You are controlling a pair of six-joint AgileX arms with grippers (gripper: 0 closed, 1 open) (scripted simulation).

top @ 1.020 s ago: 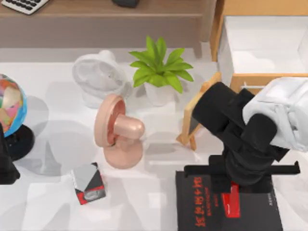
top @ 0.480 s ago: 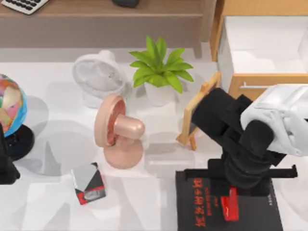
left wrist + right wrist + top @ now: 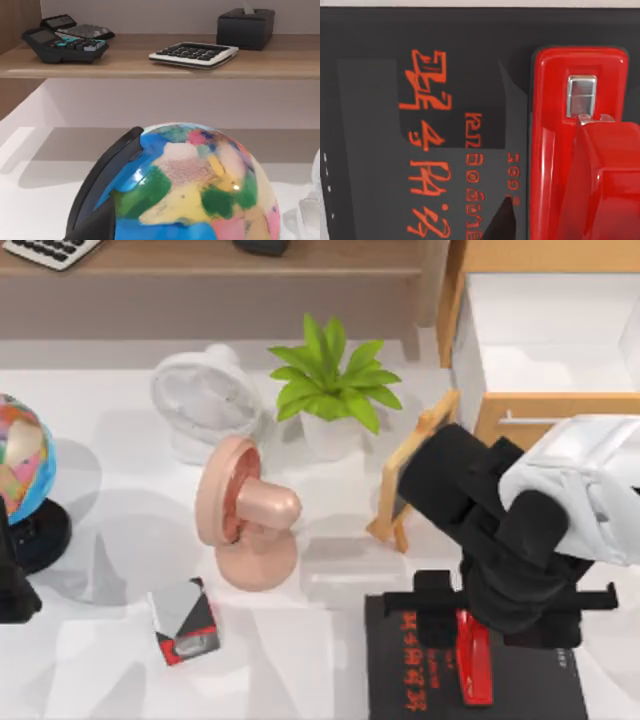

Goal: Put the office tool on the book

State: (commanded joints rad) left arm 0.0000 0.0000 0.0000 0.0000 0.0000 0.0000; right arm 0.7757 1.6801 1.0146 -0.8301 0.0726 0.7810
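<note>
The red stapler (image 3: 475, 665) lies flat on the black book (image 3: 400, 680) at the table's near right. My right gripper (image 3: 478, 625) hangs over it, jaws spread, holding nothing. I should lift straight up so no finger drags it off.

My left arm sits parked at the near left.

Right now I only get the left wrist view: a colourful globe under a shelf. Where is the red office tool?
Observer: In the top view the office tool lies on the book, at the table's lower right.
Operator: Is anything holding it?
Observer: No. The right gripper hovers over it, open, and the finger that shows is clear of the tool.
Operator: And the arm whose camera I have?
Observer: The left gripper is parked at the table's left edge, beside the globe.
</note>
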